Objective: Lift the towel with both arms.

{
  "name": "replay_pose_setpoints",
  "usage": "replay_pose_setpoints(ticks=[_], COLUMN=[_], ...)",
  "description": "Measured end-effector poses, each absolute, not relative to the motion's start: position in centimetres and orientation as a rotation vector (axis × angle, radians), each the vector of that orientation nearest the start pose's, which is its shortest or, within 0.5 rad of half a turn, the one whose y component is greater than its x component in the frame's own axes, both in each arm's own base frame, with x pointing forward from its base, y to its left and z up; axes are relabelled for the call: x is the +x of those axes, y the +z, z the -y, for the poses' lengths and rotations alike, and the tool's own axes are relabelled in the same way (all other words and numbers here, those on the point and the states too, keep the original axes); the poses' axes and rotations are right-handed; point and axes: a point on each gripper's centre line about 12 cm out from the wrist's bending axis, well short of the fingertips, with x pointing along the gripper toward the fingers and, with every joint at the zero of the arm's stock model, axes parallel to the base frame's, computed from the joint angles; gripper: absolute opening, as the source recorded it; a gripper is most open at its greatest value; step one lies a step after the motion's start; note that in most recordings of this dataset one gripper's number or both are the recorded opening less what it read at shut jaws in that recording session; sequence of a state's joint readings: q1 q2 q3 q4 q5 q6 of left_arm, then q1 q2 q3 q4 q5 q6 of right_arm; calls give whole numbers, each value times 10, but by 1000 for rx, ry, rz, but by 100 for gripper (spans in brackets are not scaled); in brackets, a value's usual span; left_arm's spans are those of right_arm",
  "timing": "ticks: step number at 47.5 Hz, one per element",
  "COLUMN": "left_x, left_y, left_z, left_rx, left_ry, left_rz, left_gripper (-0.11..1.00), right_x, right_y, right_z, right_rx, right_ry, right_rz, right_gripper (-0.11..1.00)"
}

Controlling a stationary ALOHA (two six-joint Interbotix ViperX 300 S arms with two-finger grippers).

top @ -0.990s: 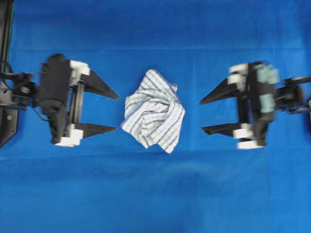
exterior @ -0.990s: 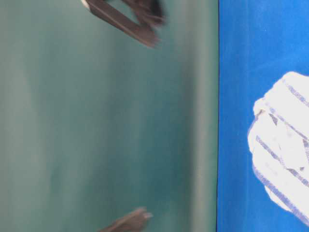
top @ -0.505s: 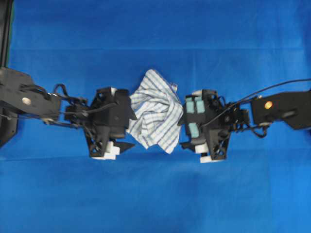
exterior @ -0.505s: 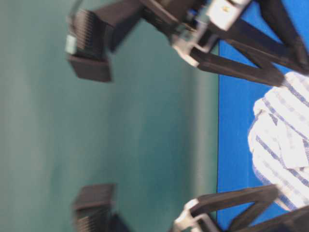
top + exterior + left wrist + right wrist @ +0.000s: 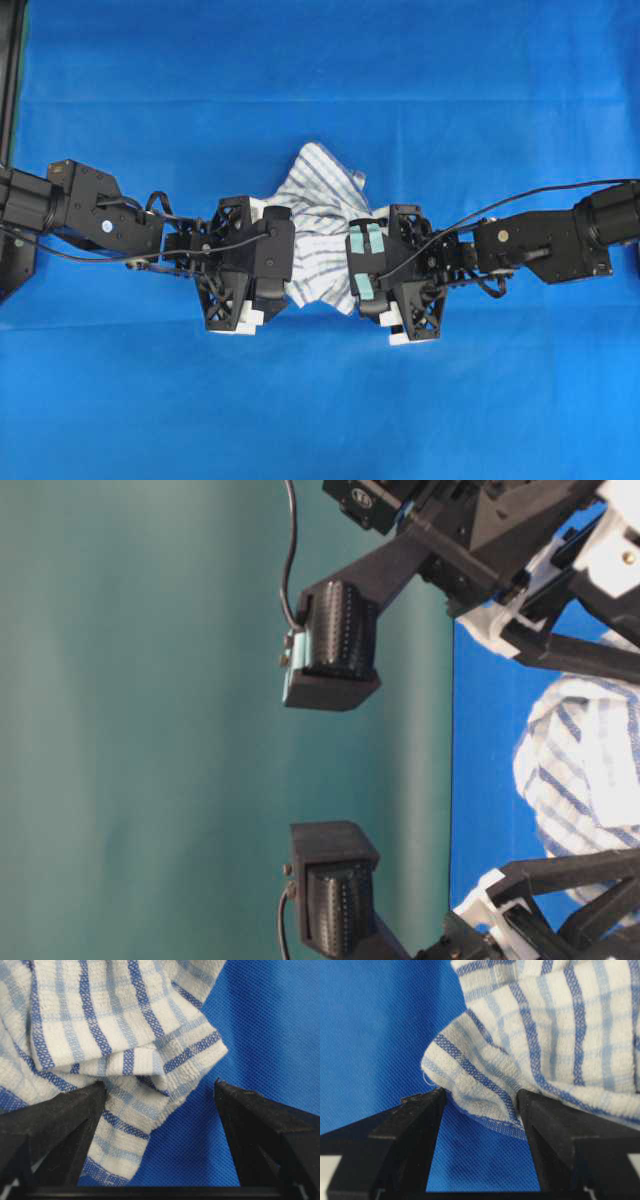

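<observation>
The towel, white with dark and pale blue checks, lies crumpled at the middle of the blue tablecloth. Both arms reach in from the sides with their grippers pointing down at it. My left gripper stands over the towel's left edge. In the left wrist view this gripper is open wide, a fold of the towel lies between the tips, and the left finger touches the cloth. My right gripper stands over the right edge. In the right wrist view it is open, with a towel corner between its tips.
The tablecloth covers the whole table. A black frame runs along the far left edge. In the table-level view a plain green wall stands behind, and the arm bodies hang above the towel.
Both arms have swung in from the sides and tipped down onto the towel's left and right edges. The towel lies where it was. Both grippers have stayed open.
</observation>
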State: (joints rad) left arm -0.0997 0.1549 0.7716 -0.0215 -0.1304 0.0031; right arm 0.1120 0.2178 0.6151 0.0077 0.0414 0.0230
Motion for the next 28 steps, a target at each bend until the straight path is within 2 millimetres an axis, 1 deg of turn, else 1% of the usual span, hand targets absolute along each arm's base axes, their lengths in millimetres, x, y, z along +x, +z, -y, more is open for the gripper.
replay_pose_setpoints(ticks=[3,4,6,8,10,13,15,16,23,28], left_x=[367,367,367,366,366,365,365,364,364,365], left_y=[90,90,89,89,88,87,87,86,87,99], left_z=[35,34,31,29,27,25,24,23,23,23], left_rx=[19,19,17,16,17,20,18,16,15,10], left_ry=[-79,-77,-71,-66,-63,-59,-56,-54,-53,-52], left_rz=[-796,-798,-807,-812,-822,-833,-841,-844,-856,-853], left_gripper=[74,69,57,44,31,15,6,4,4,4], right_x=[399,399,399,399,399,400,400,400,400,399], right_y=[94,95,94,94,94,94,95,95,95,101], right_z=[-45,-44,-43,-41,-39,-35,-33,-33,-31,-31], right_rx=[-20,-19,-18,-16,-13,-9,-7,-7,-5,-8], right_ry=[92,90,87,83,77,69,64,63,60,62], right_rz=[-875,-873,-875,-875,-875,-875,-873,-873,-873,-873], right_gripper=[60,58,52,42,30,12,3,3,3,3])
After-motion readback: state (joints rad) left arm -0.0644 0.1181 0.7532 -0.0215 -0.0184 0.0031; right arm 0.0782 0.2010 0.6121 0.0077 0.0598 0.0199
